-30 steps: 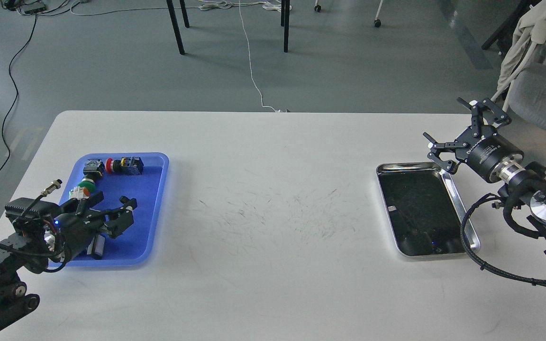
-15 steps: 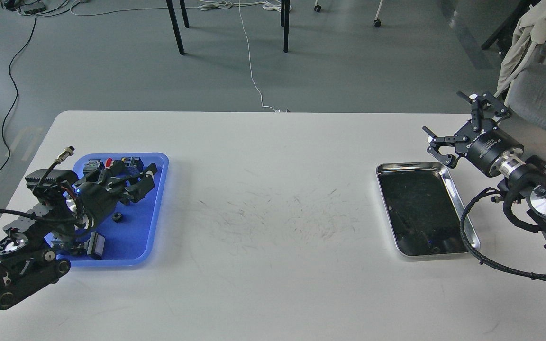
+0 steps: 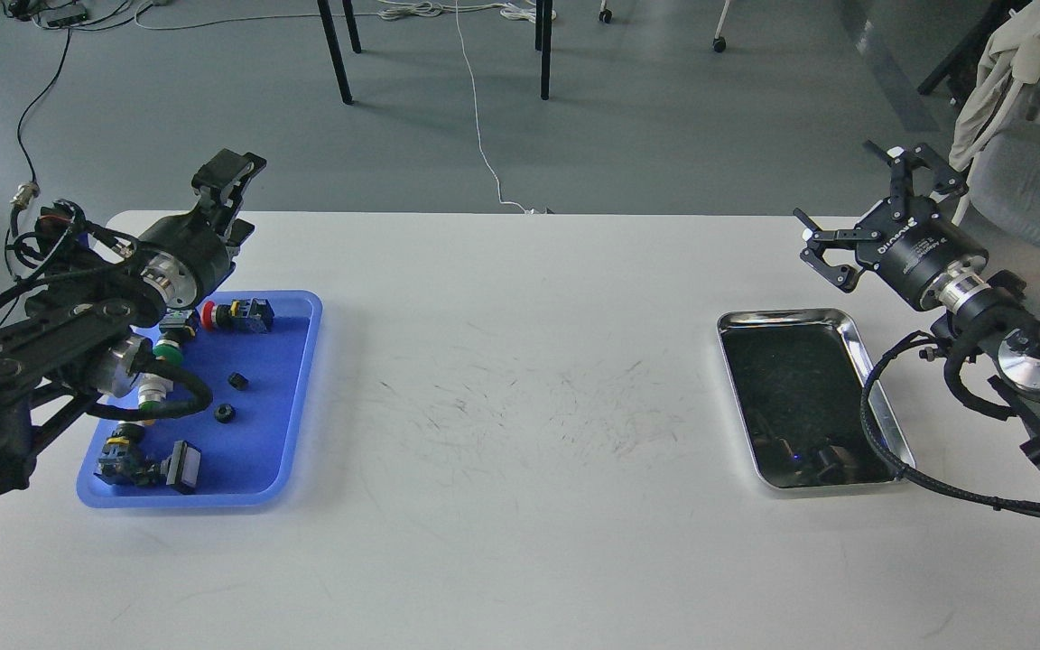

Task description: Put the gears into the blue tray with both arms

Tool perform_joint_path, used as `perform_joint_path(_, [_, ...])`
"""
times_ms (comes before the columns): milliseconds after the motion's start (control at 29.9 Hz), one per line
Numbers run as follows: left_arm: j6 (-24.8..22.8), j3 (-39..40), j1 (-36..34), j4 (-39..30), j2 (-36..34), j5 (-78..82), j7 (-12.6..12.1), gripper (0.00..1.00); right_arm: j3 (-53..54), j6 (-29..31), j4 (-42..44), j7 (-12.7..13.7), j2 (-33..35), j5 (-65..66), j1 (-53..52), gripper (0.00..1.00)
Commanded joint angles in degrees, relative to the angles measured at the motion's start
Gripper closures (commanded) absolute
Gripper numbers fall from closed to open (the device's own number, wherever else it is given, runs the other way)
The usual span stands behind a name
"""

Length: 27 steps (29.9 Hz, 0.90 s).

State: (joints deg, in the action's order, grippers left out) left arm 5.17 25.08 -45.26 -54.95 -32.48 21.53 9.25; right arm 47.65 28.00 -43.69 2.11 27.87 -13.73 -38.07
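Operator: Report the condition and location of the task items.

Technician: Two gears lie inside the blue tray (image 3: 290, 397), on its bare floor right of centre. The far gear (image 3: 236, 381) and the near gear (image 3: 224, 413) are close together but apart. Each is small, black, matt and round; teeth and centre hole are too small to confirm. The tray is bright blue plastic, rectangular, with rounded corners and a low raised rim. It sits at the left of the white table (image 3: 520, 542).

Operator: Other tray contents?

Technician: Button switches. A red-capped switch (image 3: 236, 315) lies at the far edge; a green-capped switch (image 3: 166, 354) lies left of the gears, partly behind the arm; a further switch (image 3: 145, 462) with a white block end lies at the near left corner.

Operator: Gripper status?

Technician: The left gripper (image 3: 229, 181) is raised beyond the tray's far left corner, seen dark and edge-on; I cannot tell whether its fingers are apart or together. The right gripper (image 3: 863, 203) is held above the far right table edge, fingers spread wide, holding nothing.

Operator: Right side of the table?

Technician: A steel tray (image 3: 877, 402), rectangular, mirror-polished, with a rolled rim. The table surface carries fine dark scuff marks at centre.
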Motion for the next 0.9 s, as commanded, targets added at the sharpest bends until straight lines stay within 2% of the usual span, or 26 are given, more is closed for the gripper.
perform_joint_path(0, [-5.1,8.3,0.0,4.8,4.7,-3.6,0.1,0.03,2.4,0.0,-2.6,0.0,0.6,-0.1,0.9,0.03])
perform_joint_path(167, [-7.8,16.2,0.5,8.2,10.1,-4.6,0.0,0.03,5.4,0.0,-3.2,0.0,0.8,-0.2,3.3,0.02])
perform_joint_path(501, [-9.4,15.7,0.7,13.8,10.8,-11.7,0.1,0.02,9.7,0.0,-2.0,-0.6,0.3,-0.2,5.6,0.02])
perform_joint_path(668, [-11.9,15.4,0.8,14.0,10.9,-11.7,-0.1,0.02,9.9,0.0,-1.0,-0.6,0.0,-0.2,5.6,0.02])
perform_joint_path(869, [-12.1,15.3,0.8,13.8,10.9,-11.5,0.1,0.02,10.3,0.0,-1.5,-1.4,-0.1,-0.2,5.6,0.02])
